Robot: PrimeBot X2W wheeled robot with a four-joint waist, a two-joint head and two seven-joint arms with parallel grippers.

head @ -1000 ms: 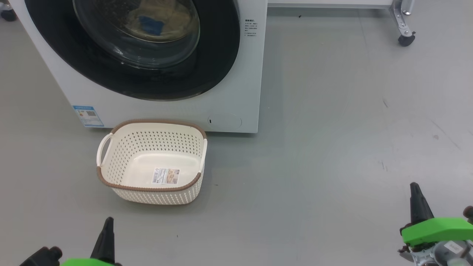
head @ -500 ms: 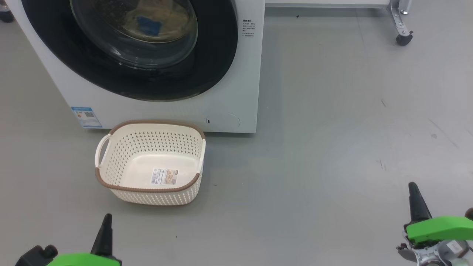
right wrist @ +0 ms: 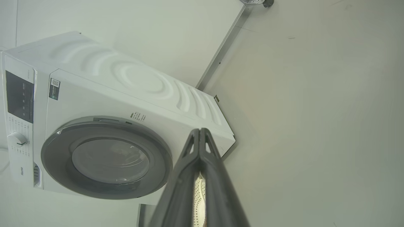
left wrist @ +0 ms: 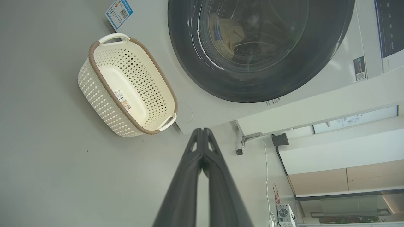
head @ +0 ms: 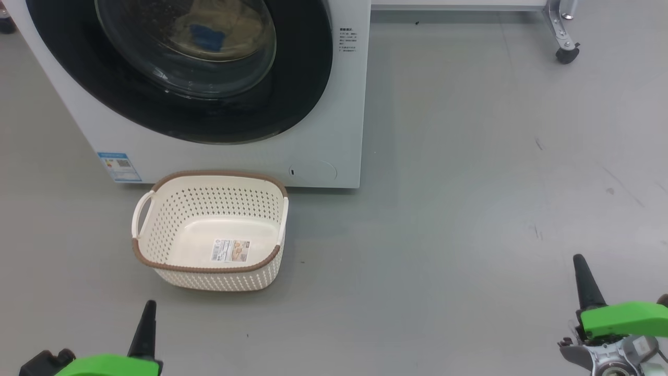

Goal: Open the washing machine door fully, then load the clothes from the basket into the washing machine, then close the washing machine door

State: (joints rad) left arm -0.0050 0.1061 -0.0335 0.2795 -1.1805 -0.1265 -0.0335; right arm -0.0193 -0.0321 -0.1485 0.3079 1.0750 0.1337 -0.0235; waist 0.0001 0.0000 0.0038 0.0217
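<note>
**Washing machine** (head: 347,104): white front-loader, upper left of the head view. It stands on grey floor (head: 443,209).

**Washing machine door** (head: 302,62): the black rim sits flush against the front, so it reads as closed.

**Clothes** (head: 235,28): a cream bundle with a blue patch, seen through the glass inside the drum.

**Basket** (head: 219,279): left of centre, just below the machine's front. Nothing lies in it but its label. Its long axis runs left to right, parallel with the front.

**Left gripper** (head: 150,308): lower left, fingers pressed together on nothing. It is the nearer arm, and the door lies straight up-frame from it with the basket between.

**Right gripper** (head: 578,261): lower right, likewise clenched and empty, well apart from the machine.

**Room**: bare floor fills the centre and right. The one obstacle is a castor (head: 566,55) at upper right.

**Judgement**: all three steps look done, and any coming move probably needs only clearance behind the basket.
</note>
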